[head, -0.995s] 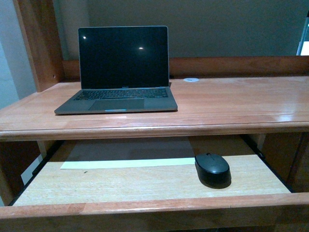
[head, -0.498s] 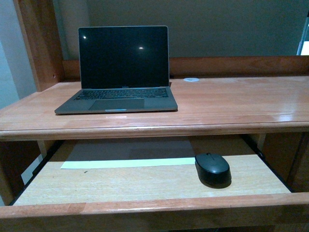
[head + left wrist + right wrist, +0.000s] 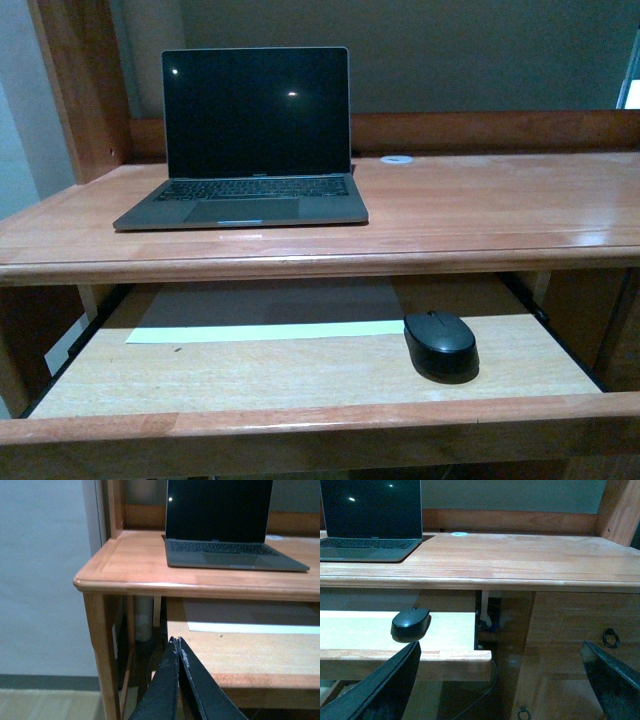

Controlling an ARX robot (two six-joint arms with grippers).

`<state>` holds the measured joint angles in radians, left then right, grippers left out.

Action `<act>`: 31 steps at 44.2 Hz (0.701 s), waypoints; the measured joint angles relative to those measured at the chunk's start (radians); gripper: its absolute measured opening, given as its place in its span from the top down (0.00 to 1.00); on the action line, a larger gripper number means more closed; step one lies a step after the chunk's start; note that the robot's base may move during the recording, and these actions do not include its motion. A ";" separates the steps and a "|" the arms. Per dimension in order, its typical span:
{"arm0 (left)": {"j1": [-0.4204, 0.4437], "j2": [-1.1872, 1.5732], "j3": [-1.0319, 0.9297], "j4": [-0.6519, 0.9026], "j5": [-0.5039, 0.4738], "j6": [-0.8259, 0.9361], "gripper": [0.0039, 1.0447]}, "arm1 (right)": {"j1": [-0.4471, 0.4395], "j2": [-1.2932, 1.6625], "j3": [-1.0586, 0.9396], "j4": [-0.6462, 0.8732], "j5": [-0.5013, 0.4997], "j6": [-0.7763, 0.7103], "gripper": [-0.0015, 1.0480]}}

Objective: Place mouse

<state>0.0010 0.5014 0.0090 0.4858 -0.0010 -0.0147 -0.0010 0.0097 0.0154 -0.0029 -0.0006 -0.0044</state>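
Left gripper [image 3: 176, 642]: fingers pressed together, holding nothing, positioned near the worktop's [image 3: 135, 572] left end and below its surface.

Laptop [image 3: 250, 140]: open, screen dark, standing on the left half of the worktop.

Pull-out shelf [image 3: 250, 378]: extended beneath the worktop. A pale paper strip [image 3: 265, 332] lies across its far left part.

Small white disc [image 3: 396, 159]: at the worktop's far edge, just right of the laptop.

Mouse [image 3: 439, 345]: black, resting flat on the right part of the shelf, just right of the strip's end.

Right gripper [image 3: 501, 647]: fingers spread wide, empty, not touching the mouse.
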 joint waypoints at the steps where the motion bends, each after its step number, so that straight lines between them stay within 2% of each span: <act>1: 0.000 -0.005 0.000 -0.010 -0.001 0.000 0.99 | 0.000 0.000 0.000 0.000 0.000 0.000 0.06; 16: 0.000 -0.230 0.000 -0.216 0.000 0.000 0.99 | 0.000 0.000 0.000 0.000 0.000 0.000 0.06; 31: 0.000 -0.332 0.000 -0.316 0.000 0.000 0.99 | 0.000 0.000 0.000 0.000 0.000 0.000 0.06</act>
<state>0.0010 0.1692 0.0090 0.1696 -0.0013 -0.0147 -0.0010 0.0097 0.0154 -0.0029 -0.0006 -0.0044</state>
